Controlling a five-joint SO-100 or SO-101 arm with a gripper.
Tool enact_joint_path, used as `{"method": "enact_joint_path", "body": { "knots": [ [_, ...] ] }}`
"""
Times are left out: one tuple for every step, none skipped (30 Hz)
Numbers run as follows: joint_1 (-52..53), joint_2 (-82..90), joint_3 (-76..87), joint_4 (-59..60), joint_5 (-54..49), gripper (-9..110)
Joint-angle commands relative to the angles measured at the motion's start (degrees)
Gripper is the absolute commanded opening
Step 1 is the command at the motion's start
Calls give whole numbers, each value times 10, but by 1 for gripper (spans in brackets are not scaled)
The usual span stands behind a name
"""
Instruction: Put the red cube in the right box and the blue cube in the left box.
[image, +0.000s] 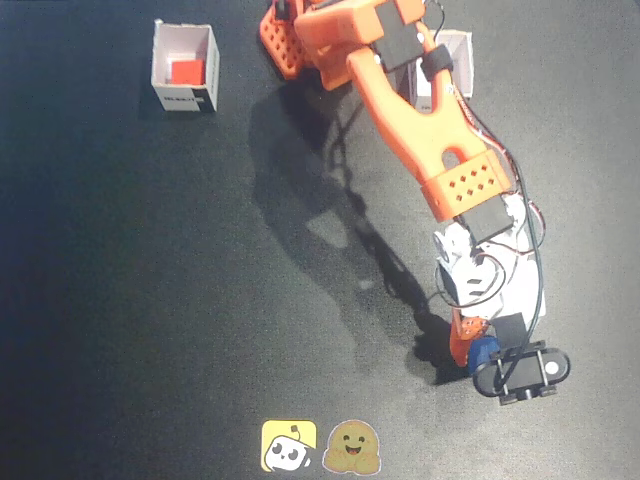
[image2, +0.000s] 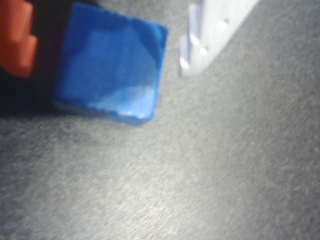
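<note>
Gripper: jaws apart around the blue cube, gap beside the white jaw.
Tabletop: bare, dark, open at left in the fixed view.

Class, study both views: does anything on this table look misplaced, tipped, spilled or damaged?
Nothing stands out. The red cube sits inside the upright box at upper left of the fixed view. The other box is mostly hidden behind the arm. The blue cube lies on the mat between the open jaws, undamaged.
</note>
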Motion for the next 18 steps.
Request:
{"method": "enact_joint_path", "body": {
  "knots": [
    [-4, 1, -44, 3, 7, 22],
    [-4, -4, -47, 4, 9, 22],
    [-4, -9, -52, 4, 10, 22],
    [-4, -13, -55, 4, 12, 22],
    [-4, -18, -60, 4, 13, 22],
    [-4, -22, -62, 3, 14, 22],
    [-4, -26, -65, 3, 14, 22],
    [-4, -30, -68, 3, 14, 21],
    [-4, -33, -69, 3, 16, 21],
    [-4, -35, -73, 3, 17, 21],
    [-4, -37, -76, 4, 17, 21],
    [-4, -40, -76, 4, 19, 21],
    [-4, -43, -76, 4, 19, 21],
    [-4, -46, -76, 4, 23, 21],
    [-4, -48, -76, 5, 24, 21],
    [-4, -50, -76, 5, 25, 20],
    [-4, -50, -74, 6, 27, 20],
    [-4, -50, -74, 9, 26, 20]
  ]
}}
